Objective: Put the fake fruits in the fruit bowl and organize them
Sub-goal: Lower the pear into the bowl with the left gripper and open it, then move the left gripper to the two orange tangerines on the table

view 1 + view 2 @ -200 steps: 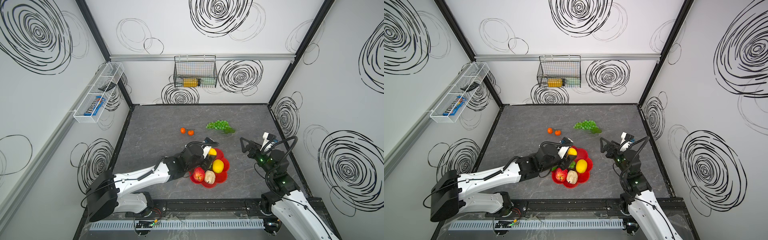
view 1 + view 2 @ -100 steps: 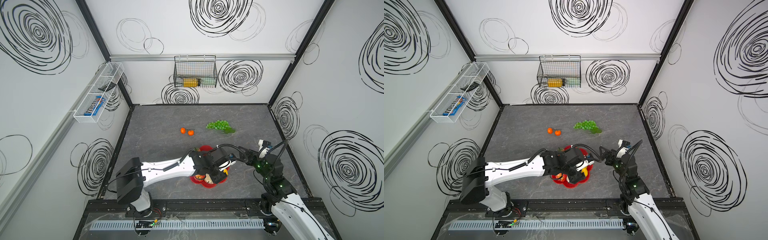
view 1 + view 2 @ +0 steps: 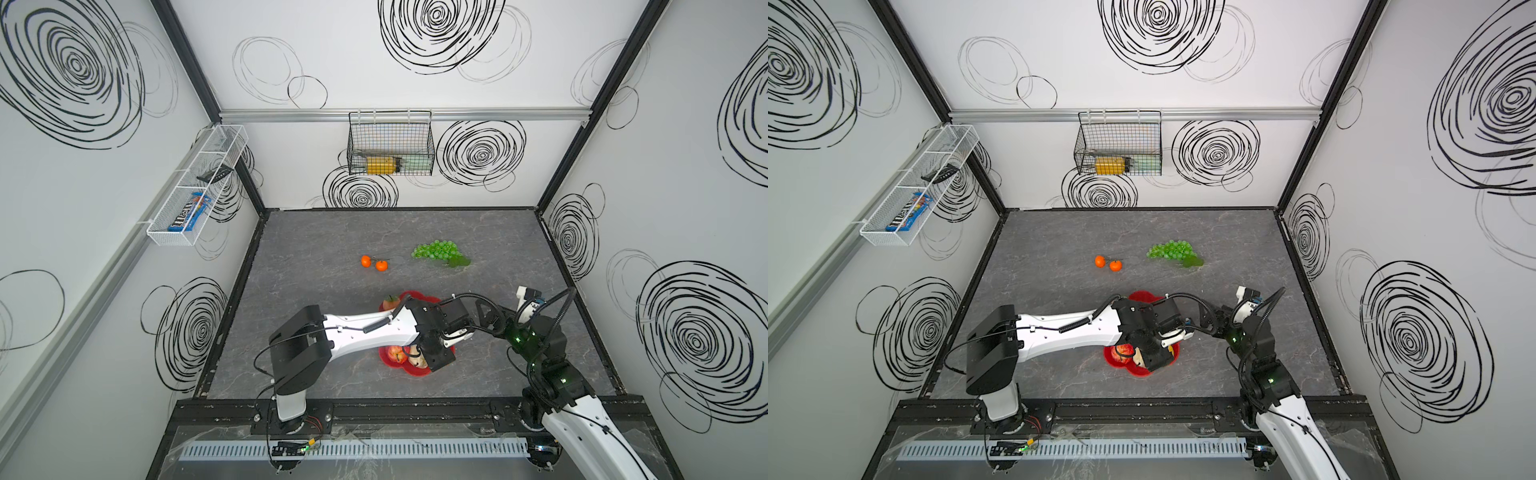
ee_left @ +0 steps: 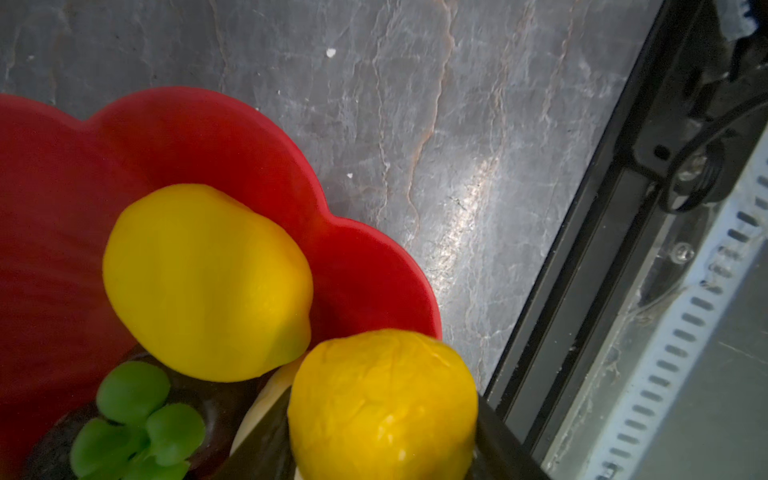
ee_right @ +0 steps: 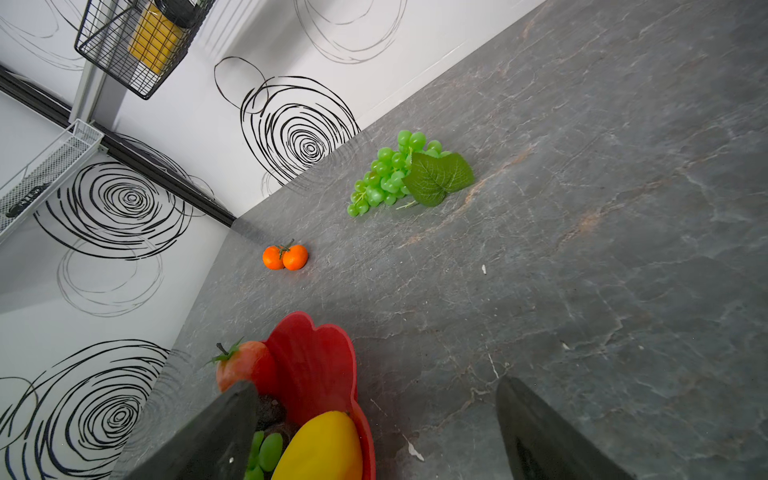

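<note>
Lemon (image 4: 382, 407), wrinkled and yellow, sits clamped between the dark fingers (image 4: 266, 449) of the left gripper (image 4: 382, 395), which press on both its sides. In the left wrist view it hangs at the rim of the bowl (image 4: 199, 133), partly over the table (image 4: 457, 124). Beneath it in the bowl lies a second lemon (image 4: 208, 282), smooth-skinned, touching a dark fruit (image 4: 220, 411) topped with green leaves.

In both top views the left arm (image 3: 365, 332) reaches across the bowl (image 3: 415, 371) and hides most of it. At the near side an apple (image 3: 397, 353) and a beige piece (image 3: 417, 361) show in the bowl, touching each other. A second apple (image 3: 390, 301) sits at the far rim; whether it is inside or just outside I cannot tell.

The right gripper (image 5: 374, 384) hovers just beside the bowl on its right, jaws wide apart and gripping nothing. In the right wrist view one finger (image 5: 208, 436) overlaps the bowl and the other is over bare table.

Two oranges (image 3: 365, 261) lie close together on the table, well beyond the bowl. The grapes (image 3: 436, 250) lie to their right, apart from them, with the leaf at the bunch's right end.
</note>
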Available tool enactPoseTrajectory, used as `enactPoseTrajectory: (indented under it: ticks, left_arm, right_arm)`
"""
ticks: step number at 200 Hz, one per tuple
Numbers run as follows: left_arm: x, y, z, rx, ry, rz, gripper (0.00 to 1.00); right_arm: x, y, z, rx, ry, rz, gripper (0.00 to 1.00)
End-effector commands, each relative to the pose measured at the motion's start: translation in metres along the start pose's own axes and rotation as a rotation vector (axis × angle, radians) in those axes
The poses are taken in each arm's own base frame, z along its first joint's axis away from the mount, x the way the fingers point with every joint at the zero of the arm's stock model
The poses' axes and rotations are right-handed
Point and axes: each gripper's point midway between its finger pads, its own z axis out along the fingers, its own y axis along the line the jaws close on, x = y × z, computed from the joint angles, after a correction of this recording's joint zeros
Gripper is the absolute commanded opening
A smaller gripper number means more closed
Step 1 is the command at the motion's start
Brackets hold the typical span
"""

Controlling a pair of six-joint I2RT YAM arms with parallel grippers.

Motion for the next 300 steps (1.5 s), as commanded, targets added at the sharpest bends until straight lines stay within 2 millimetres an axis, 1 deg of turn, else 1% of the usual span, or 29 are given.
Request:
enactPoseTrajectory:
  ticks: [1,68,95,116,140,186,200,230,252,266,273,281,293,300]
  left_arm:
    - [-0.003,0.002,-0.001,0.010,0.017,0.015,0.62]
    - [-0.004,0.007,0.009,0.006,0.042,0.011,0.63]
    - [-0.006,0.011,0.012,-0.013,0.040,0.005,0.67]
    - [-0.007,0.012,0.013,-0.013,0.041,-0.001,0.69]
    - [-0.009,0.014,0.011,-0.017,0.029,-0.007,0.71]
    - [-0.016,0.014,0.001,-0.021,-0.005,-0.014,0.71]
    - [-0.018,0.013,-0.003,-0.019,-0.021,-0.016,0.75]
    - [-0.028,0.013,-0.018,-0.013,-0.096,-0.032,0.77]
    - [-0.040,0.015,-0.039,0.016,-0.192,-0.060,0.78]
    - [-0.048,0.022,-0.058,0.029,-0.270,-0.090,0.77]
    - [-0.051,0.028,-0.067,0.034,-0.313,-0.114,0.77]
    - [-0.055,0.040,-0.080,0.028,-0.369,-0.152,0.77]
    - [-0.056,0.069,-0.097,-0.008,-0.444,-0.242,0.77]
    - [-0.054,0.092,-0.107,-0.052,-0.480,-0.311,0.78]
  right_arm:
    - [0.003,-0.002,0.000,0.006,0.002,0.006,0.94]
    - [0.008,-0.004,0.000,0.007,0.014,0.014,0.94]
    - [0.009,-0.005,0.001,0.006,0.015,0.016,0.94]
    - [0.010,-0.005,0.001,0.004,0.018,0.019,0.94]
    - [0.009,-0.004,0.001,0.003,0.019,0.018,0.94]
    - [0.013,-0.005,0.002,-0.002,0.027,0.028,0.94]
    - [0.012,-0.004,0.002,-0.003,0.025,0.028,0.94]
    - [0.010,-0.003,0.002,-0.004,0.024,0.027,0.94]
    - [0.006,0.000,0.001,-0.005,0.018,0.024,0.94]
    - [0.003,0.001,0.000,-0.005,0.010,0.019,0.94]
    - [0.001,0.002,-0.001,-0.006,0.005,0.016,0.94]
    - [-0.002,0.004,-0.002,-0.008,0.000,0.013,0.94]
    - [-0.005,0.006,-0.002,-0.012,-0.009,0.008,0.94]
    - [-0.006,0.008,-0.003,-0.015,-0.010,0.006,0.94]
